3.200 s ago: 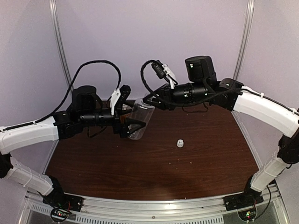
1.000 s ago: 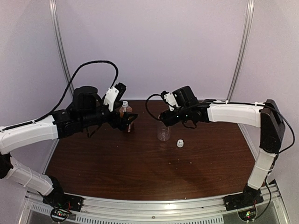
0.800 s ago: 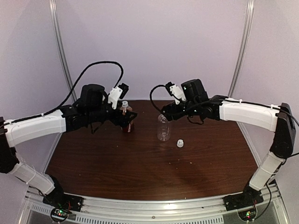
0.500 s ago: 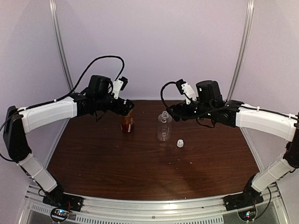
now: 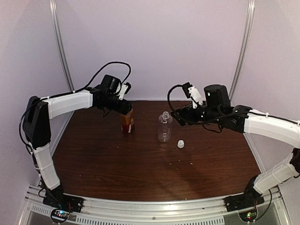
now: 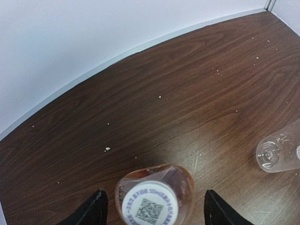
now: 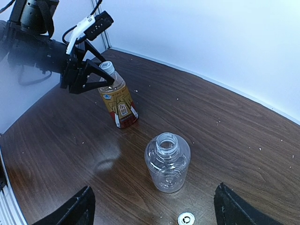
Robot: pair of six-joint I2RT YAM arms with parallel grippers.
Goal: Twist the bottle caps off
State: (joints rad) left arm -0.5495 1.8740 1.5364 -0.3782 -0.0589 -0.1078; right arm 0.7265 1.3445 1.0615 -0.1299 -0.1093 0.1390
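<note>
The amber bottle (image 5: 127, 123) with a red and white label stands at the back left of the table, its white cap (image 6: 150, 209) screwed on. My left gripper (image 6: 152, 207) hangs over it, open, one finger (image 6: 93, 212) on each side of the cap with a gap to both. The clear bottle (image 5: 164, 128) stands upright mid-table with a bare threaded neck (image 7: 167, 143). Its loose white cap (image 5: 180, 144) lies on the wood just to its right. My right gripper (image 5: 178, 117) is open and empty, raised to the right of the clear bottle.
The dark wooden table (image 5: 140, 173) ends at a white back wall. Metal frame posts (image 5: 61, 47) rise at the back corners. Small crumbs dot the wood. The left arm's cable (image 5: 101, 75) loops above its wrist.
My left gripper swung back over the amber bottle and its jaws narrowed around the cap. My right gripper let go of the clear bottle's neck, opened and drew back to the right.
</note>
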